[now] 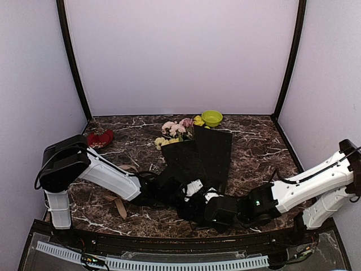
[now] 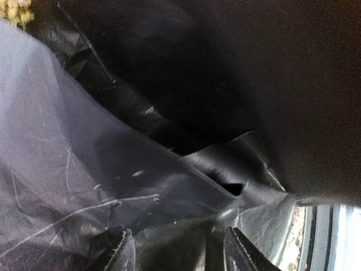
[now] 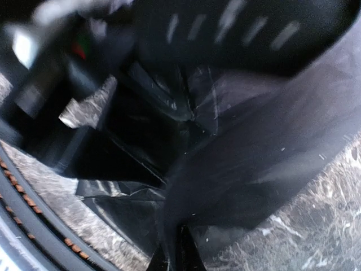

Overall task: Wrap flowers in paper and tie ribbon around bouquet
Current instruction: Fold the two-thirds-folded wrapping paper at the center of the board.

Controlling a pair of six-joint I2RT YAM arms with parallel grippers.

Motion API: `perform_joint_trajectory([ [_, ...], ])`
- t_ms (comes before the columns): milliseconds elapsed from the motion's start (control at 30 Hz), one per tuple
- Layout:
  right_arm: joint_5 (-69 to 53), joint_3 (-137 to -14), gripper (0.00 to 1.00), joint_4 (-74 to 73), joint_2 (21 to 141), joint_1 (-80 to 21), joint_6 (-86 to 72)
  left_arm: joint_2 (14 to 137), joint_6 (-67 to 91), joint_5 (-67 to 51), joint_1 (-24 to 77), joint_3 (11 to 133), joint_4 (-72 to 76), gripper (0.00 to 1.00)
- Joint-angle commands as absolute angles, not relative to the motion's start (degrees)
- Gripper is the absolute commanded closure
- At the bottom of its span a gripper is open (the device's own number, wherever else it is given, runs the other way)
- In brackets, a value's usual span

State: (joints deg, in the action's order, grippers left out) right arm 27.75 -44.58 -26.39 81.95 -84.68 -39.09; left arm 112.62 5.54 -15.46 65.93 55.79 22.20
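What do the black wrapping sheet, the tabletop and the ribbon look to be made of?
Wrapping sheet: thin plastic-like film or coated paper, semi-glossy. It creases sharply, catches light and looks faintly translucent in the left wrist view.
Tabletop: dark, polished, marble-patterned surface with white veins. Whether it is stone or laminate, I cannot tell.
Ribbon: flat tan strip, matte, probably woven fabric.

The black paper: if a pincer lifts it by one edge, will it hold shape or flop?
Probably floppy: the paper creases and folds in the left wrist view. Its glossy sheen suggests it may slip from a pinch. Thin, curling edges hint it is light.
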Motion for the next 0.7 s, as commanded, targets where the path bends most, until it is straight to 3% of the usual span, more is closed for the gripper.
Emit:
perform_joint_trajectory([
  [0,25.3,-46.3,1.00,-24.2,86.5,-85.4,-34.2,108.8,9.0,-19.2,64.7,52.6,25.7,0.44],
  [200,24.8,-47.6,1.00,-25.6,88.9,-86.0,-33.9,106.3,11.1,-19.2,63.6,49.0,28.3,0.43],
  [667,30.5,-48.7,1.00,-24.8,85.7,-88.5,-29.4,110.5,15.6,-7.5,63.1,56.4,19.3,0.46],
])
